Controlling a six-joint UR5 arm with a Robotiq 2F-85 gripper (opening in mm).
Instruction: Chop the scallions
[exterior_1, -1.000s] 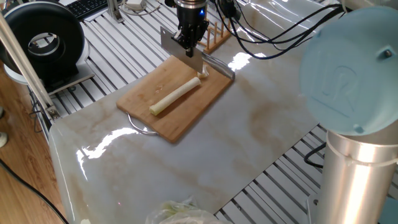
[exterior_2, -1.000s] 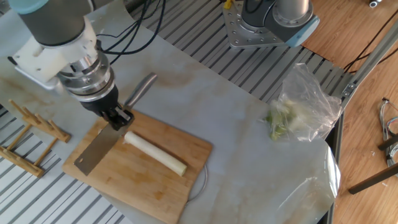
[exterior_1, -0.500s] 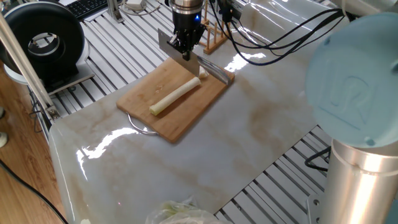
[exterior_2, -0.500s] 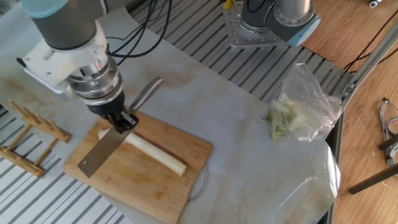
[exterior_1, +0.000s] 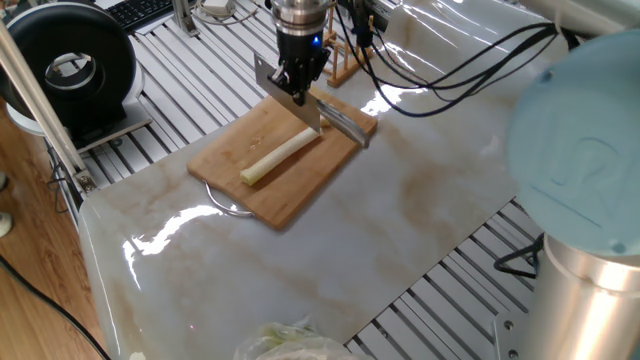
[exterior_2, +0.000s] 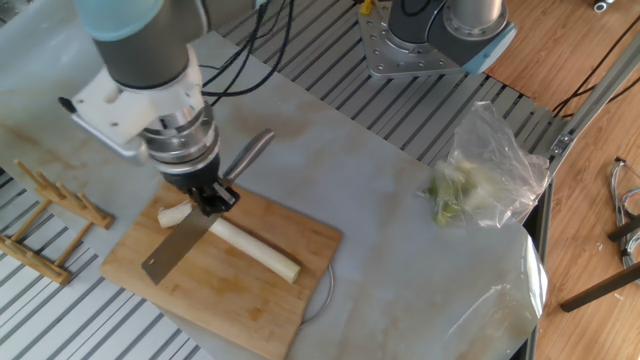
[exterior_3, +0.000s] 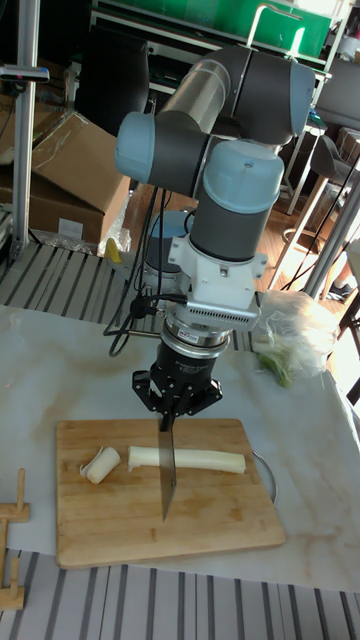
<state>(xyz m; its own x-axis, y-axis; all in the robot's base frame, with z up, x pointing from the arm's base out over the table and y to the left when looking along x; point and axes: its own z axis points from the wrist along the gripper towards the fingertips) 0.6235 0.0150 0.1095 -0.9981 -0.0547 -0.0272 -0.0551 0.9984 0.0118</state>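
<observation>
I see the desk (exterior_1: 400, 210) carrying the wooden cutting board (exterior_3: 150, 510). On the board lies the long scallion stalk (exterior_3: 200, 460), with one short cut chunk (exterior_3: 100, 464) just beside its end, apart from it. My jaws (exterior_3: 177, 400) pinch the knife (exterior_3: 167, 475) by its spine beside the handle (blade pointing down), its edge across the stalk near the chunk-side end.

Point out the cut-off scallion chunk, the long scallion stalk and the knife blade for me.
Short cream-white scallion chunk (exterior_3: 100, 464), tall fixed view, its middle.
Long cream-white scallion stalk (exterior_3: 205, 460), tall fixed view, mid-length, right of the blade.
Flat steel knife blade (exterior_2: 175, 252), the other fixed view, its flat side.
</observation>
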